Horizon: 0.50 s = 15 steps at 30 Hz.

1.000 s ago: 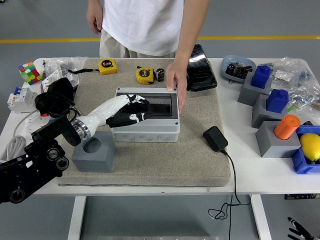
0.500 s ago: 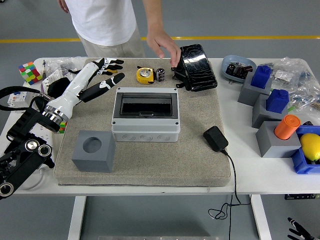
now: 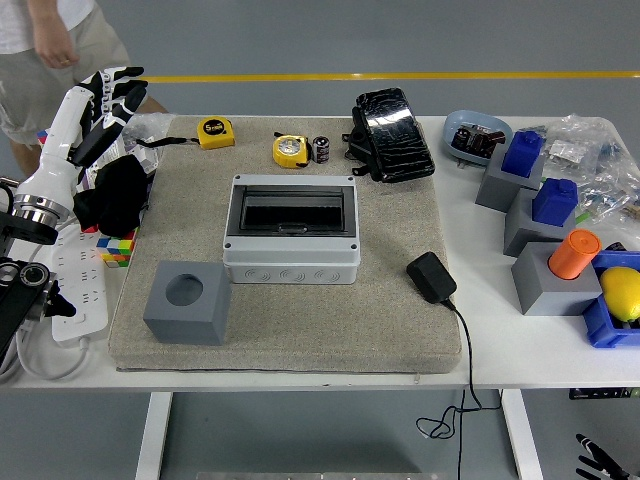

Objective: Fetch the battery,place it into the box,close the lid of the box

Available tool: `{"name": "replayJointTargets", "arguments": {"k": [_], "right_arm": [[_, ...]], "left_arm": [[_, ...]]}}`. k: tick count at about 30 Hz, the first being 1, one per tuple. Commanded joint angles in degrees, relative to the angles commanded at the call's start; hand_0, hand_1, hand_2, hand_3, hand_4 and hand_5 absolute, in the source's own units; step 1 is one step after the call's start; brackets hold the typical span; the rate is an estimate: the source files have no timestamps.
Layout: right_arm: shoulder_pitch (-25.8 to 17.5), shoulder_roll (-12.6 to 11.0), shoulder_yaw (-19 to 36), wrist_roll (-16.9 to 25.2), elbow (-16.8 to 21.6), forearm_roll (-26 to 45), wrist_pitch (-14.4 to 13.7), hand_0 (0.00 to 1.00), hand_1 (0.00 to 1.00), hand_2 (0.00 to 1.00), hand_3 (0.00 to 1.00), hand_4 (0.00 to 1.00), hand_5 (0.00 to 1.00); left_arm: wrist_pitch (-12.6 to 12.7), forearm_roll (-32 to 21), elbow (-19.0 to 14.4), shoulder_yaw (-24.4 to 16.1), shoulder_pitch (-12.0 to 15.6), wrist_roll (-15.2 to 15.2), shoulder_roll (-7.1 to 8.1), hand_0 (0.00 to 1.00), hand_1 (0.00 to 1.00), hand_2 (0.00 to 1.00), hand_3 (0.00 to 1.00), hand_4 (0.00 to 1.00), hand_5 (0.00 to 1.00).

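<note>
A grey box [image 3: 291,232] is set at the middle of a beige mat [image 3: 400,320] on the white tabletop [image 3: 520,355]; its dark lid [image 3: 291,209] is seen lying shut across the top. The battery [image 3: 321,149], a small dark cylinder, is stood upright on the mat behind the box, just beside a yellow tape measure [image 3: 290,150] and well apart from the box. A second yellow tape measure [image 3: 215,132] is placed at the mat's far left corner. A grey block [image 3: 187,302] with a round hole is set at the mat's near left. A black adapter [image 3: 431,277] with its cable is laid right of the box. A black pouch [image 3: 392,133] is placed at the mat's far right.

The left hand [image 3: 105,97] is raised above the tabletop's left edge, fingers spread, nothing held. A person [image 3: 45,55] is partly seen at the top left, one hand hanging free.
</note>
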Motion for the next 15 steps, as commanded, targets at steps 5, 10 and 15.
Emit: {"name": "replayJointTargets", "arguments": {"k": [5, 10, 15], "right_arm": [[0.02, -0.04, 0.03, -0.01, 0.0, 0.02, 0.01, 0.625, 0.687, 0.67, 0.547, 0.911, 0.482], [0.2, -0.2, 0.18, -0.08, 0.0, -0.09, -0.01, 0.624, 0.687, 0.67, 0.547, 0.911, 0.482], [0.22, -0.23, 0.96, -0.29, 0.0, -0.69, 0.0, 0.625, 0.688, 0.67, 0.547, 0.91, 0.482]], "left_arm": [[0.12, -0.97, 0.63, -3.58, 0.78, -0.55, -0.88, 0.638, 0.768, 0.736, 0.767, 0.998, 0.924], [-0.01, -0.95, 0.8, -6.29, 1.29, -0.71, -1.32, 0.639, 0.767, 0.736, 0.767, 0.998, 0.901], [-0.32, -1.12, 0.58, -7.64, 1.73, -0.64, -1.33, 0.639, 0.766, 0.737, 0.766, 0.998, 0.892]]}}
